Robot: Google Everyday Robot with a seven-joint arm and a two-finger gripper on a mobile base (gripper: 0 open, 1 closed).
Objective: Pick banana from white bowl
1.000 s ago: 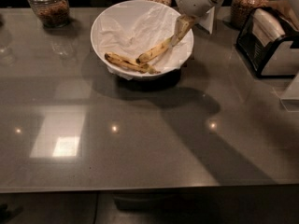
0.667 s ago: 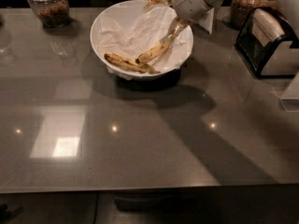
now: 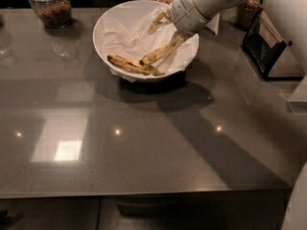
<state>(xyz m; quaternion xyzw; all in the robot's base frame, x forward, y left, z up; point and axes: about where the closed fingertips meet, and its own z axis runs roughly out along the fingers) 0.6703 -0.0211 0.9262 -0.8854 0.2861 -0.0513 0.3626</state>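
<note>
Noting claw (image 3: 170, 28) lower in right side of white bowl (image 3: 103, 20) than a second earlier, at far end of banana (image 3: 158, 55). Claw was half open. Found banana unmoved in bowl, beside browner banana (image 3: 125, 63); judged lift not begun.

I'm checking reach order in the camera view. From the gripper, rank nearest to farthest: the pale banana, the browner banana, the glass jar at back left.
From the gripper, over the white bowl's right side:
1. The banana, right by it in the bowl.
2. The browner banana, lower left in the bowl.
3. The glass jar, far left, outside the bowl.
</note>
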